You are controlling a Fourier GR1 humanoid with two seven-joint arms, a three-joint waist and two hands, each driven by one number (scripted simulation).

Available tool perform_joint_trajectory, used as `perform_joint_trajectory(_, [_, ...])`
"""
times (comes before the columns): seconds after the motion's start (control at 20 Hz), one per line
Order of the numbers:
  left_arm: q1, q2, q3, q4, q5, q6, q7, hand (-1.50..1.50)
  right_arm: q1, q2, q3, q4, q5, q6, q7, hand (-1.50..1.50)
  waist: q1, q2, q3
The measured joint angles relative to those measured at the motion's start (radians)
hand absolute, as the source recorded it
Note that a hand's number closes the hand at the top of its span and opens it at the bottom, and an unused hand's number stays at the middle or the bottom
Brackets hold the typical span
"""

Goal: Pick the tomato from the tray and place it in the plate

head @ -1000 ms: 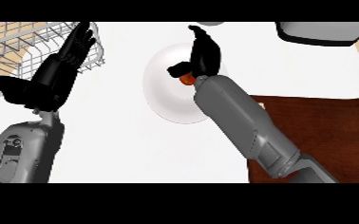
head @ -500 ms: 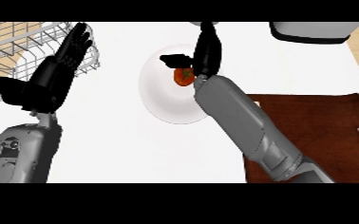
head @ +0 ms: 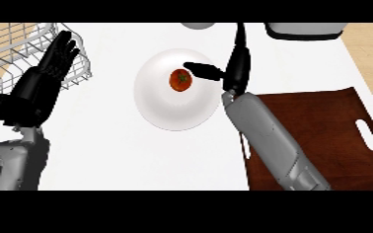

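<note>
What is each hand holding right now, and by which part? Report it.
Nothing is held. The tomato lies free on the plate; the right hand is open beside it, and the left hand rests open by the wire rack.

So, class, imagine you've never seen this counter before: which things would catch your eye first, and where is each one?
The red tomato stands out most, lying on the white plate in the middle of the counter. Just to its right the right hand is open, thumb pointing toward the tomato without holding it. At the left the left hand rests open in front of a wire basket, and a dark brown tray lies at the lower right.
</note>
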Motion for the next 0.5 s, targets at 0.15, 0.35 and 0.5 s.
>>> perform_joint_trajectory(0.15, [0.009, -0.004, 0.000, -0.025, -0.008, 0.011, 0.018, 0.00, 0.107, -0.051, -0.015, -0.109, -0.013, 0.047, -0.045, -1.50, -0.009, -0.003, 0.000])
perform_joint_trajectory(0.35, [0.016, -0.014, -0.002, -0.030, -0.019, 0.016, 0.016, 0.00, 0.263, -0.128, -0.005, -0.279, -0.010, 0.110, -0.050, -1.50, -0.018, -0.004, -0.001])
perform_joint_trajectory(0.5, [0.025, -0.009, 0.008, -0.025, -0.011, -0.004, 0.006, 0.00, 0.345, -0.177, -0.014, -0.381, 0.004, 0.150, -0.034, -1.50, -0.016, -0.004, -0.001])
